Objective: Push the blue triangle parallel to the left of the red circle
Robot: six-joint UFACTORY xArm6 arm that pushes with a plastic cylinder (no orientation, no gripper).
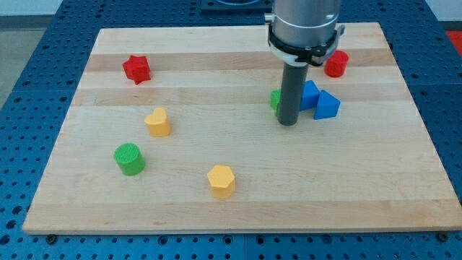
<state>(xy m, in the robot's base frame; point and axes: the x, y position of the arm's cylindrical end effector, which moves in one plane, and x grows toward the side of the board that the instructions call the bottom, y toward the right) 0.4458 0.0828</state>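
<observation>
While the blue triangle [327,105] lies near the view's right, below the red circle [336,64] and touching a second blue block [310,94], my tip [288,123] is set just left of that pair, holding nothing. A green block [276,100] is half hidden behind the rod. Counted on the wooden board [238,195]: two blue, two red including a red star [136,69], two green including a green cylinder [130,159], and two yellow, a yellow heart [157,122] and a yellow hexagon [221,180].

red star [136,68] | yellow heart [157,122] | green cylinder [130,159] | yellow hexagon [221,180]
</observation>
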